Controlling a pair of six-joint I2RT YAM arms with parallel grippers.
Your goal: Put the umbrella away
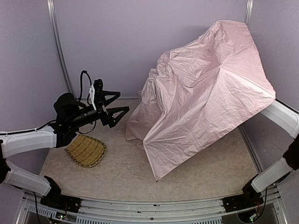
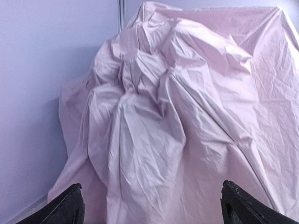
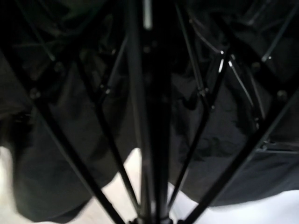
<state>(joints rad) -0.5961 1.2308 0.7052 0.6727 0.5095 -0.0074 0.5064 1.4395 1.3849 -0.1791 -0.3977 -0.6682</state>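
Top external: umbrella (image 1: pixel 205 88) half-open over the desk's far right corner, hiding the right gripper; shut or apart, cannot tell. Left gripper (image 1: pixel 122 101) spread wide near the left edge. Looks mid-collapse; calls next for gathering fabric toward the shaft (image 3: pixel 152 116).

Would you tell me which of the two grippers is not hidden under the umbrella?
The left gripper, open in plain view beside the umbrella; the right gripper is covered by its pink canopy.
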